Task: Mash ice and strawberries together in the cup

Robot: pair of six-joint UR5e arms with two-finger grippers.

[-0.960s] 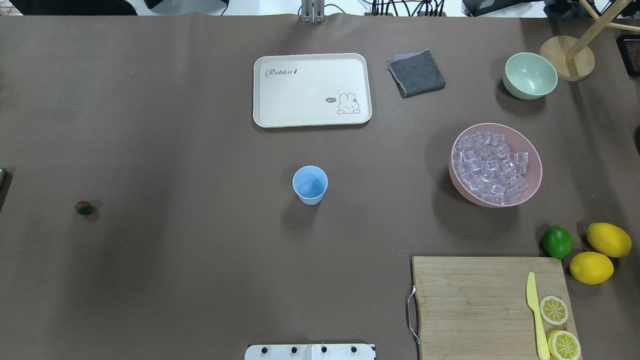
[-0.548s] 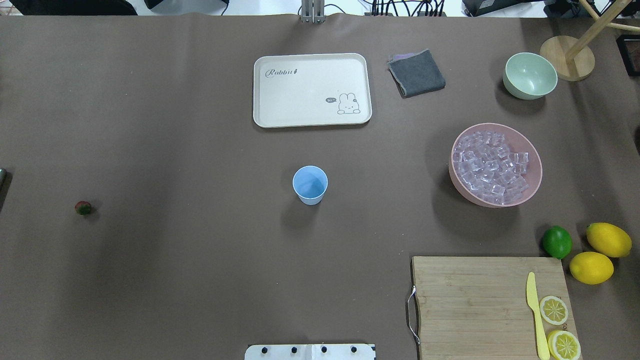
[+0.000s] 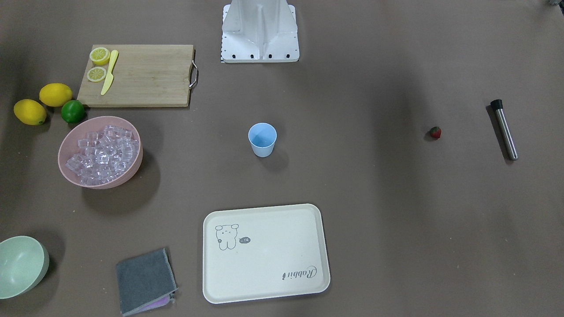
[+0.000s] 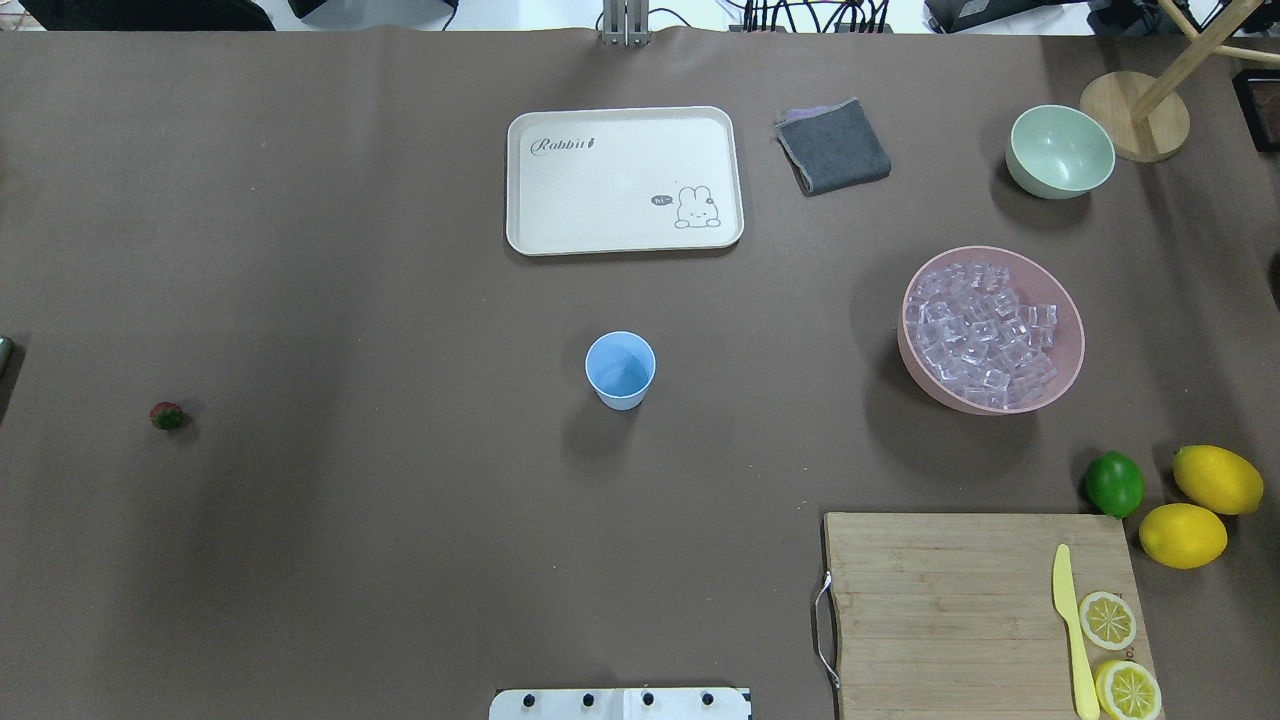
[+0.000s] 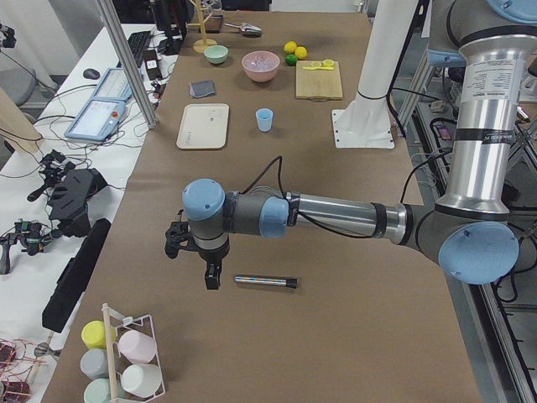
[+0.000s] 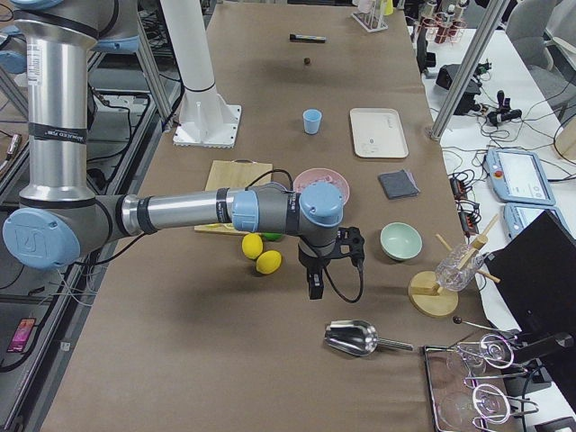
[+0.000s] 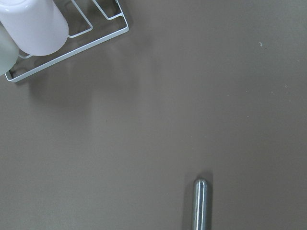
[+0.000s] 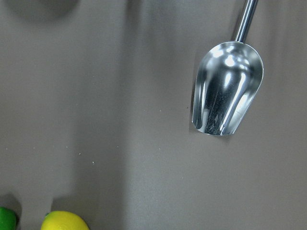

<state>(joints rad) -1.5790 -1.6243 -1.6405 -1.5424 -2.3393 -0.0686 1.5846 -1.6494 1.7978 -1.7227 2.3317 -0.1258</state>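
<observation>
Many ice cubes (image 4: 980, 335) fill the pink bowl (image 4: 1058, 288) on the table's right side. The pale-blue cup (image 4: 620, 368) stands upright mid-table, empty. The strawberry (image 4: 167, 415) lies on the bare cloth, well to the cup's left. The green bowl (image 4: 1060, 150) and the tray (image 4: 610, 190) hold nothing. The left gripper (image 5: 211, 282) and the right gripper (image 6: 315, 286) hang above the table's ends; I cannot tell how their fingers stand.

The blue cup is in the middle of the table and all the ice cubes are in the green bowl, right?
Not quite. The cup is in the middle of the table, but the ice is in the pink bowl; the green bowl is empty. The overhead view shows it.
</observation>
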